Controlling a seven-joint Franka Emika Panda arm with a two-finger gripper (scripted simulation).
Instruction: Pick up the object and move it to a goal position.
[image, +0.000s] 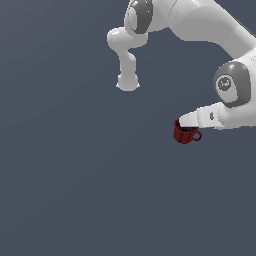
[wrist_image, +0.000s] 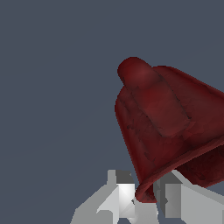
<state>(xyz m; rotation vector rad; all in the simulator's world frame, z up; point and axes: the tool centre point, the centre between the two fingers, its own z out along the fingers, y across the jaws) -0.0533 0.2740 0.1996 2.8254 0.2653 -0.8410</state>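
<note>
The gripper (image: 184, 122) is reaching in at the mug (image: 186, 133), which is sitting toward the exterior view's right; in the wrist view the jaws are pinching the mug's rim between them. Judging from this, lifting should be going slowly and straight, since a thin rim hold could be letting the mug swing or slip.

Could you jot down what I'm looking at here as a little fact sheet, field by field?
Setting: simulator render, plain dark grey-blue surroundings
Robot: one white arm with grey joints
Object: small dark red mug, ribbed, loop handle toward the exterior view's right
Gripper: at the mug's rim, one finger on each side of the wall
Grip: looks closed on the rim, mug apparently held
Goal position: no marker visible
</note>
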